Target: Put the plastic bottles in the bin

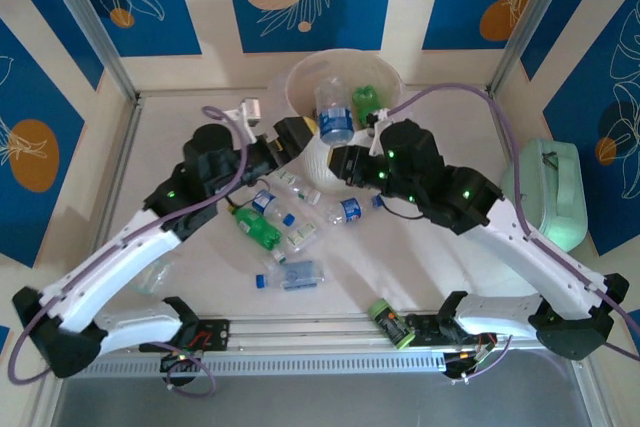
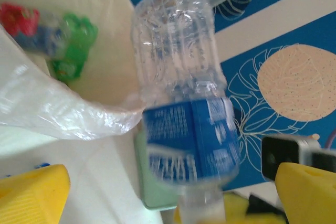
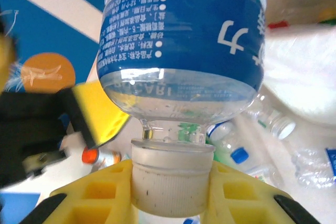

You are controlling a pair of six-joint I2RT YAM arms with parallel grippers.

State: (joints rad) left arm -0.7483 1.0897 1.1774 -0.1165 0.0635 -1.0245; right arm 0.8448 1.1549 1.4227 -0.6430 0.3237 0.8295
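- Plainly, we are not finished: at the near edge a green bottle (image 1: 390,323) lies on the rail between the arm bases.
- A little farther, on the surface (image 1: 440,267), we count about half a dozen more lying loose, among them a clear blue-labelled one (image 1: 291,275), a second green one (image 1: 257,228) and a blue-capped one (image 1: 350,210).
- Both arms reach far and inward, elbows out, meeting just short of the bin.
- Our left claw (image 1: 292,139) is spread wide, its yellow fingers (image 2: 31,195) at the sides of the wrist view, gripping nothing.
- Our right claw (image 3: 170,182) is clamped on the whitish cap (image 3: 170,169) of a held bottle (image 1: 335,115) with a blue label, which stands over the bin's near rim.
- Farthest, the bin (image 1: 300,82) already holds a green one (image 1: 367,99) and something red (image 2: 16,17). We judge that a few are in, the held one looks set to drop, and most of the work remains.
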